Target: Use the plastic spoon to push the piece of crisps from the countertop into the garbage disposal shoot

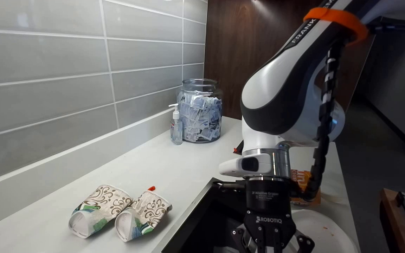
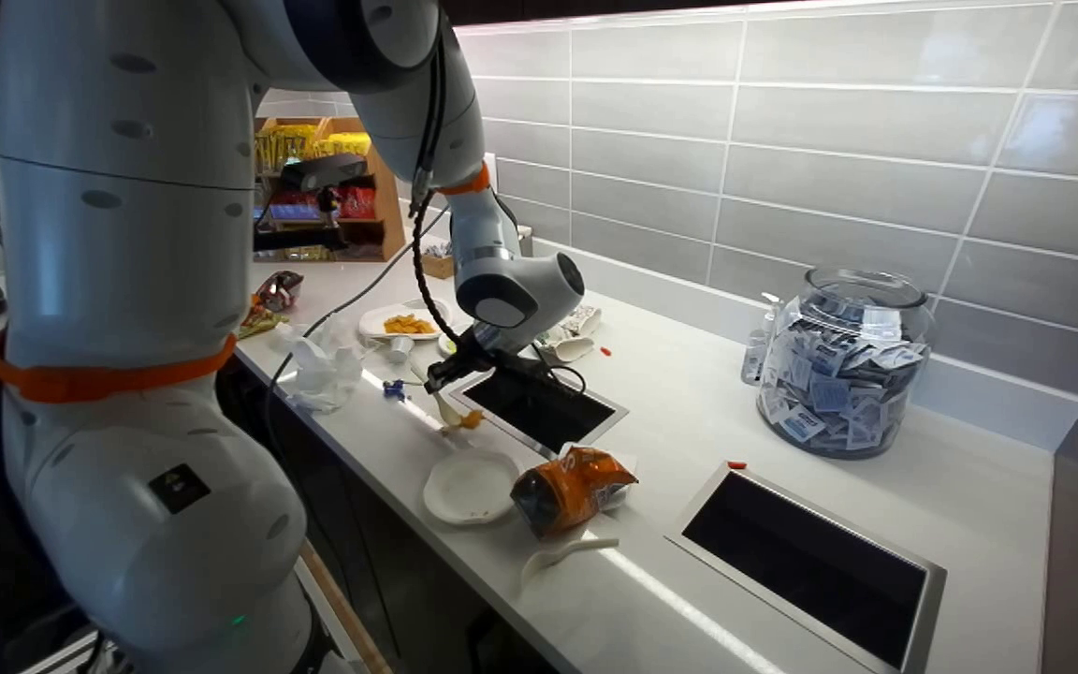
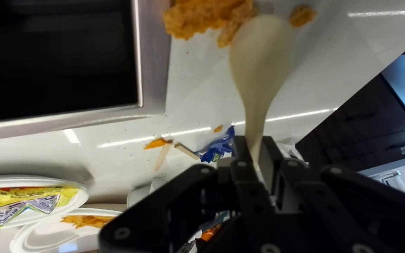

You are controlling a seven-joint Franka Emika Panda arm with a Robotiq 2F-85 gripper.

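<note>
Tool around spoon, wrist view clearest

Kitchen or break area: tiled wall, snack shelves, long countertop.

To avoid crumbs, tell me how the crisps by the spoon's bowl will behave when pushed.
The crisps have ragged edges, so may crumble. They're small, so probably light, and should slide over the smooth countertop. The chute's metal rim might snag them.
</note>
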